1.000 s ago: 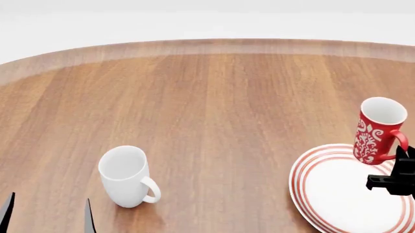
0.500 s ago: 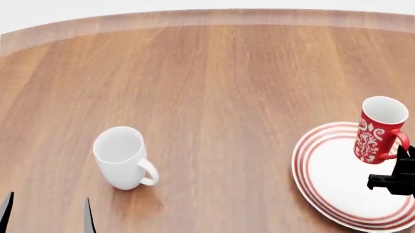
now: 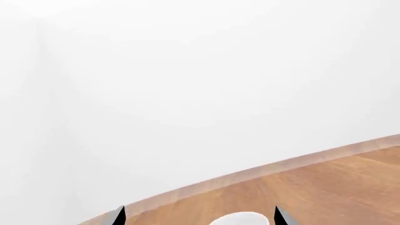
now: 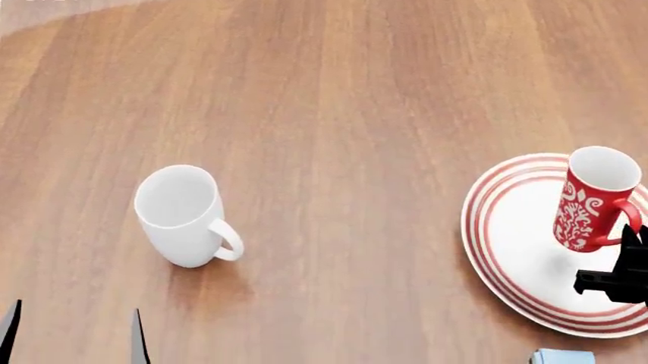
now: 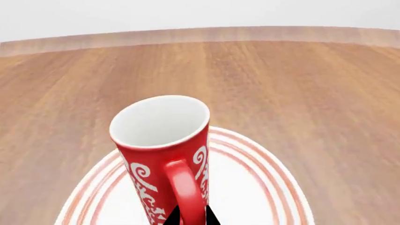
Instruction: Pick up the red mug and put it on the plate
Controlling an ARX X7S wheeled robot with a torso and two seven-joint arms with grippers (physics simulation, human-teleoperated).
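Head view: right hand [image 4: 630, 250] grips the red mug [image 4: 591, 199] by its handle, above the plate [image 4: 506, 235].

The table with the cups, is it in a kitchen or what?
Maybe a dining spot, but it's a bare computer-made room: just a round wooden table holding a red mug, a plate and a white mug.

On the brown wooden worktop [image 4: 335, 114], the round white plate with red rings at its rim [image 4: 506, 250] lies at the right. The tall red mug with white swirls [image 4: 592, 199] is over the plate's far right part, its handle toward the right gripper [image 4: 620, 277] just in front of it. The plain white mug [image 4: 182, 216] stands well apart at the left, with the left gripper [image 4: 73, 334] in front of it.
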